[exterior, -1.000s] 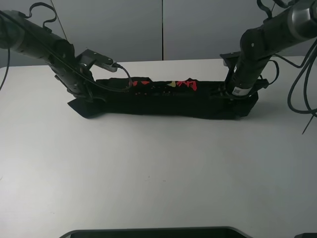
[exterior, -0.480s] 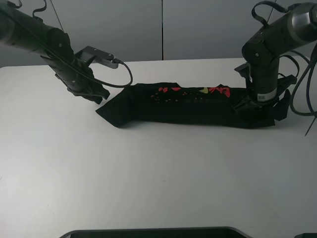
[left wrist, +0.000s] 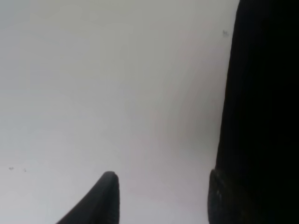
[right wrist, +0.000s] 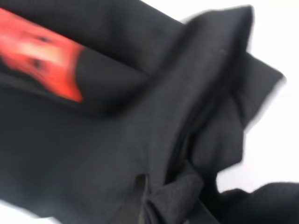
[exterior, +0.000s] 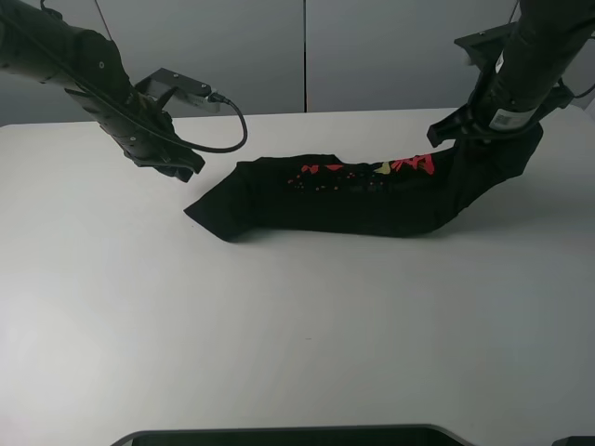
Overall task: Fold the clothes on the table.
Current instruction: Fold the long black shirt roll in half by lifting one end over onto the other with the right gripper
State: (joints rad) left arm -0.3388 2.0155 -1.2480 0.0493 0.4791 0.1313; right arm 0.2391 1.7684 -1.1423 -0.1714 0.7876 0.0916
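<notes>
The black T-shirt with red and yellow print lies folded into a long strip across the back of the white table. My right gripper is shut on the shirt's right end and holds it lifted off the table. The right wrist view shows bunched black fabric with a red print patch, gathered at the gripper. My left gripper is open and empty, hovering just left of the shirt's left end. In the left wrist view its fingertips stand apart over bare table, black cloth beside them.
Grey wall panels stand behind the table. A looping cable hangs from the left arm near the shirt's back left corner. A dark object lies at the front edge. White tabletop spreads in front of the shirt.
The left gripper has stayed open and risen a little. The right gripper has pulled the shirt rightward and lifted its right end.
</notes>
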